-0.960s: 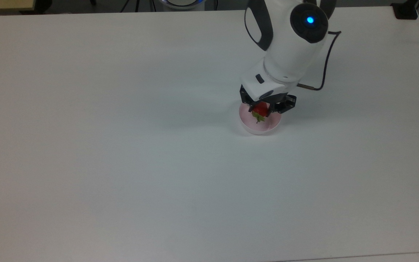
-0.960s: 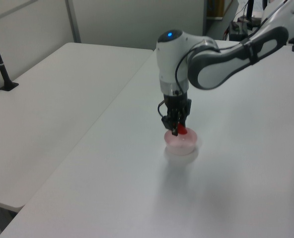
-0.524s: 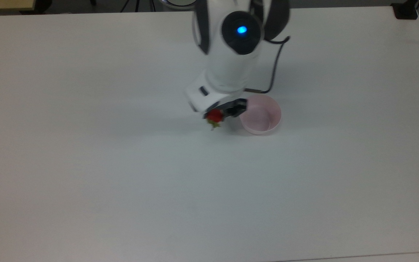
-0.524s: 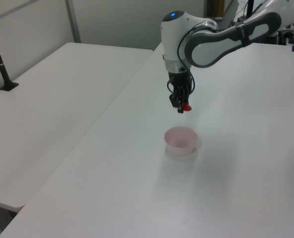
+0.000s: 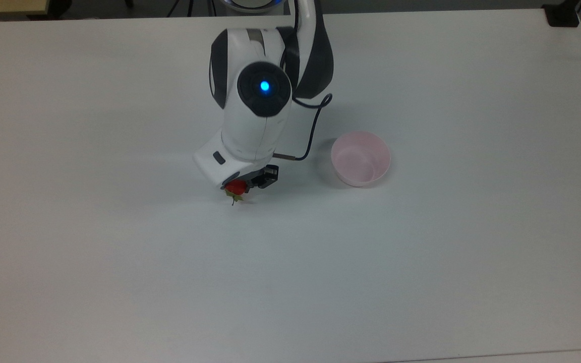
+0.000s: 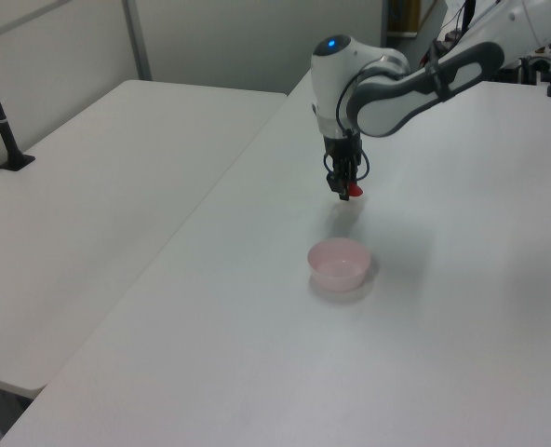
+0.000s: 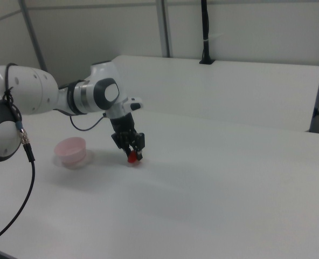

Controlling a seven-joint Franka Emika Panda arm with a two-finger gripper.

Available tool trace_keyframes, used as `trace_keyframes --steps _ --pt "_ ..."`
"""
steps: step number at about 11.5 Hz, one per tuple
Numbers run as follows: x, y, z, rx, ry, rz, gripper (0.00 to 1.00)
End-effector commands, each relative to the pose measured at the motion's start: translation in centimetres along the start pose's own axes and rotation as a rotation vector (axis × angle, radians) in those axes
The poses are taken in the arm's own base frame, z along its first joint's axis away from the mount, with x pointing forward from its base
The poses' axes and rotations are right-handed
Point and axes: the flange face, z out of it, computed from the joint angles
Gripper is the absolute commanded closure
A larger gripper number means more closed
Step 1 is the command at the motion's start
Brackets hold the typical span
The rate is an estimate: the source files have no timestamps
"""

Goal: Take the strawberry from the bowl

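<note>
White robot arm's two-finger gripper [image 5: 237, 190], well to the left of the bowl in the top view: jaws closed on the small glossy red toy strawberry [image 5: 235, 188], green cap and stem showing. Strawberry held out of the bowl, above the white table [image 5: 119, 252]. Round pale pink plastic bowl [image 5: 360, 159]: upright, nothing inside.

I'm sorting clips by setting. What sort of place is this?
Probably a robotics lab or test room: a Franka arm's gripper holds a toy strawberry over a bare white table, a pink bowl alongside, plain partition walls behind.
</note>
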Motion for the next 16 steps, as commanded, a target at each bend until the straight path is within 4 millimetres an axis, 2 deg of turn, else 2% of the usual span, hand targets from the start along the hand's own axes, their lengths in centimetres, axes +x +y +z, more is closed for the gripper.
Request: trace_keyframes --steps 1,2,3,4,7,8,9,10,13,15,16 --pt "-0.1 -0.3 2.5 -0.035 -0.012 -0.039 0.54" --pt "0.0 0.7 2.0 -0.033 -0.006 -0.027 0.41" --pt "0.1 2.0 0.5 -0.025 0.006 -0.014 0.08" --pt "-0.1 2.6 -1.5 -0.018 0.03 -0.013 0.0" --pt "-2.3 3.5 -9.0 -0.017 0.026 -0.014 0.0" --pt "-3.4 3.7 -11.2 0.006 0.009 0.004 0.0" --pt "-4.7 4.1 -14.3 0.029 0.012 0.008 0.0" --pt "-5.9 5.2 -17.0 0.046 0.017 0.026 0.0" --pt "-10.2 7.0 -22.0 0.13 -0.024 -0.028 0.0" --pt "-11.6 8.0 -23.4 0.138 -0.013 -0.016 0.0" --pt "-11.5 8.6 -23.8 0.139 -0.007 -0.007 0.0"
